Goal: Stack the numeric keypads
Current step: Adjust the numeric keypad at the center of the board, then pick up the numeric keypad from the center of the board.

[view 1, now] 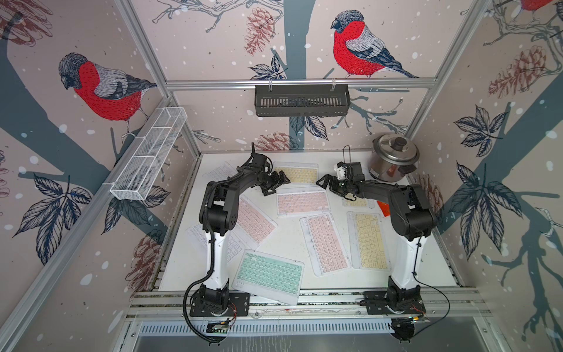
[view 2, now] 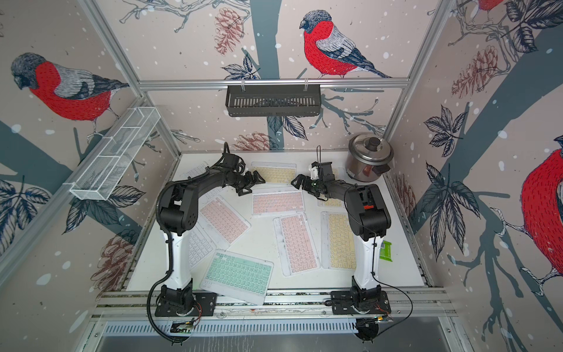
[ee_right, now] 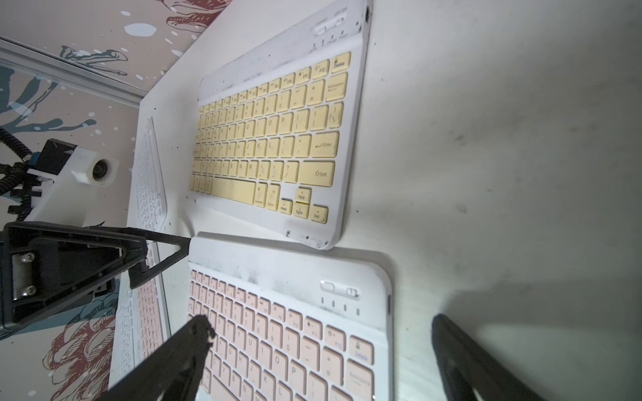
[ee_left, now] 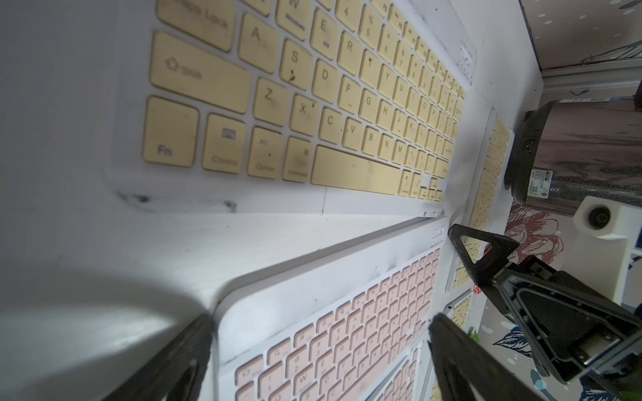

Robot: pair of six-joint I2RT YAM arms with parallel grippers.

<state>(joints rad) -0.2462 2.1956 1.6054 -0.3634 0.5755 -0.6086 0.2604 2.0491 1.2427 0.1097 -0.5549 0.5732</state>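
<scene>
In both top views the keypads (pink, yellow, green and white keys) are seen lying flat and scattered over the white table (view 1: 286, 240). A yellow keypad (view 1: 297, 174) is set at the back, with a pink keypad (view 1: 303, 202) just in front of it. A second pink keypad (view 1: 326, 243) and a second yellow keypad (view 1: 368, 240) are laid side by side toward the right. A green keypad (view 1: 269, 274) is placed at the front, its near edge over the rails. A white keypad (view 1: 198, 236) is partly hidden by the left arm. The left gripper (view 1: 278, 185) and the right gripper (view 1: 323, 183) are held facing each other over the two back keypads, both with jaws spread wide and nothing held. A steel pot (view 1: 393, 161) stands in the back right corner, and a small green packet (view 2: 386, 250) is seen beside the right arm in a top view.

In the left wrist view the yellow keypad (ee_left: 312, 104) and the pink keypad (ee_left: 347, 330) are shown close together. The left gripper (ee_left: 321, 318) is spread across one end of the pink keypad (contact cannot be told).

In the right wrist view the right gripper (ee_right: 321, 321) is likewise spread across the pink keypad's (ee_right: 288, 330) other end, empty, with the yellow keypad (ee_right: 278, 139) just beyond.
</scene>
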